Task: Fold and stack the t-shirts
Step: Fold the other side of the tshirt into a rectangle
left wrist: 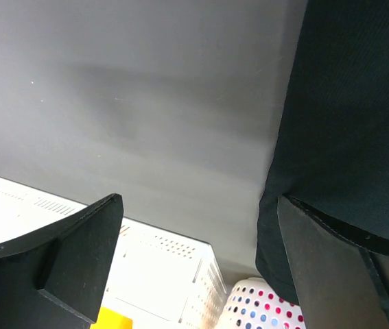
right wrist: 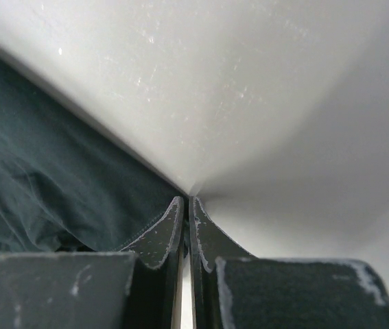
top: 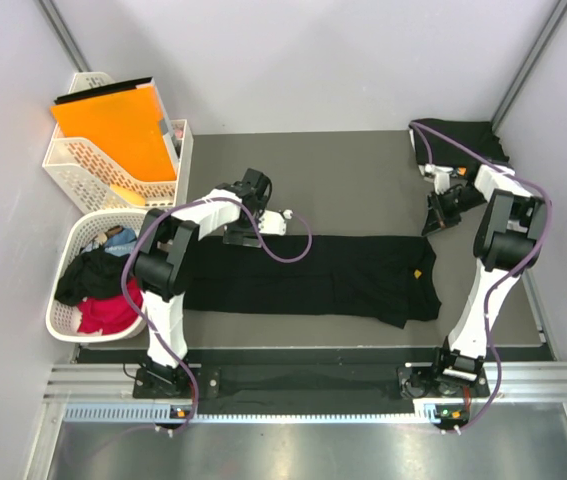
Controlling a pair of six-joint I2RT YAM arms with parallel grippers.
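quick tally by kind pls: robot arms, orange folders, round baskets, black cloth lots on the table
robot arms: 2, left arm and right arm
orange folder: 1
round basket: 1
black cloth on the table: 2, spread t-shirt and folded pile
total: 6

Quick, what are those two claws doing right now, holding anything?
Left gripper: open, holding nothing.
Right gripper: closed, nothing visible between its fingers.

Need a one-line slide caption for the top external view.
Black t-shirt spread across the table; left gripper at its far edge, right gripper near the black pile in the corner.
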